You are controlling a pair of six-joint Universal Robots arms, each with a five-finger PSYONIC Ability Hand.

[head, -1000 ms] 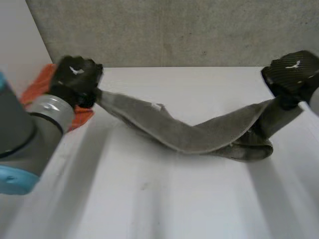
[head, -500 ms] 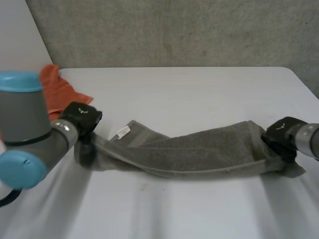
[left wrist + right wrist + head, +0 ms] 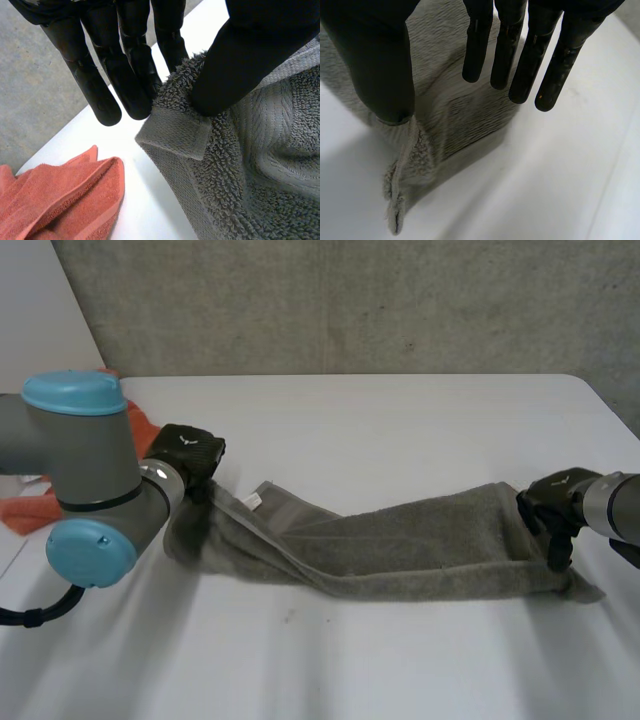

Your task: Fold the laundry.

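A grey towel [image 3: 400, 545] lies in a long, loosely folded band across the white table [image 3: 400, 420]. My left hand [image 3: 190, 452] is at its left end. In the left wrist view the left hand [image 3: 125, 75] pinches the towel's corner [image 3: 175, 130] between its thumb [image 3: 240, 60] and straight fingers. My right hand [image 3: 555, 508] is at the towel's right end. In the right wrist view the right hand [image 3: 512, 55] has straight fingers held apart from the thumb [image 3: 380, 65], just over the towel [image 3: 455, 115], gripping nothing.
An orange cloth [image 3: 140, 425] lies at the table's far left, partly behind my left arm, and the same orange cloth [image 3: 55, 200] lies just beyond the towel's corner. A concrete wall rises behind the table. Bare tabletop [image 3: 545, 175] lies beside the right hand.
Both hands have come down from raised positions, and the towel that hung between them now lies on the table. The right hand has let go of the towel's right end.
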